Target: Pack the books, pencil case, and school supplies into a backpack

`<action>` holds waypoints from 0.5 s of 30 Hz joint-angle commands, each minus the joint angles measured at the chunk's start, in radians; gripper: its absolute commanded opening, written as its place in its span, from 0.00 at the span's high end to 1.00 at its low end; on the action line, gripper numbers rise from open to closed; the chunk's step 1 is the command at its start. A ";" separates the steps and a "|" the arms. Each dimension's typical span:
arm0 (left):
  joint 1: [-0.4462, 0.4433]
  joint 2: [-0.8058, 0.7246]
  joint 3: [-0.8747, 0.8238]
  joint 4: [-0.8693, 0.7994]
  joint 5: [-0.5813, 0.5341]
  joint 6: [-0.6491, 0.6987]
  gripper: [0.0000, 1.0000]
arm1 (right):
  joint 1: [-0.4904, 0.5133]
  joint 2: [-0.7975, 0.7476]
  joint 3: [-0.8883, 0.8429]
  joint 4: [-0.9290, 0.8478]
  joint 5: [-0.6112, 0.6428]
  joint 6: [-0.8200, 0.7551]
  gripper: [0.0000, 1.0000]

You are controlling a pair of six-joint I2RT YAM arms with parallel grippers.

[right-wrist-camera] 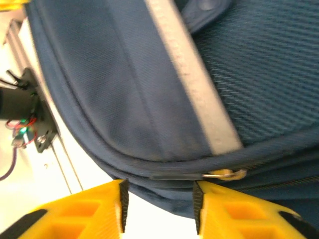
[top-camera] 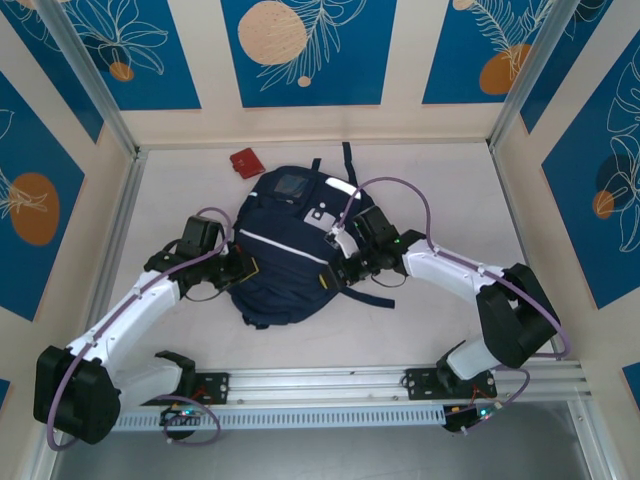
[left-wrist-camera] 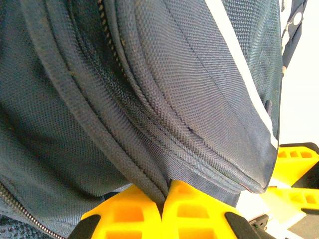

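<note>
- Backpack (top-camera: 285,255): navy, lying flat on the table (top-camera: 440,200) at centre frame in the top view, straps trailing toward the upper edge and the right.
- White stripe (top-camera: 285,245) runs across its front pocket; pale patches sit above it.
- Left end effector (top-camera: 243,268): at the backpack's left edge, lower-left of centre. In the left wrist view its yellow fingers (left-wrist-camera: 199,209) are pressed together at the bottom of the frame, with a ridge of navy fabric beside a zipper seam pinched between them. Clamped on the backpack.
- Right end effector (top-camera: 335,272): at the backpack's right edge, just right of centre, across from the left one.
- Right wrist view: two yellow fingers (right-wrist-camera: 234,214) at the bottom of the frame, apart, with a moderate gap. The backpack's rounded edge seam sits right at the tips, dipping slightly into the gap. No squeeze visible; jaws part-open.
- Metal zipper pull (right-wrist-camera: 227,174) lies on the seam just above the right-hand finger.
- Small red object (top-camera: 244,162) rests on the table near the back wall, upper left of the backpack, apart from it.
</note>
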 commanded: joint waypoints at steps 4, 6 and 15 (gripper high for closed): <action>0.003 -0.006 0.017 0.070 0.044 -0.006 1.00 | 0.003 0.012 0.030 -0.016 0.186 0.009 0.58; 0.003 -0.006 0.019 0.070 0.045 -0.006 1.00 | 0.004 0.019 0.031 -0.006 0.182 0.015 0.56; 0.004 -0.005 0.019 0.076 0.051 -0.010 1.00 | 0.016 0.036 0.032 0.040 0.100 0.046 0.51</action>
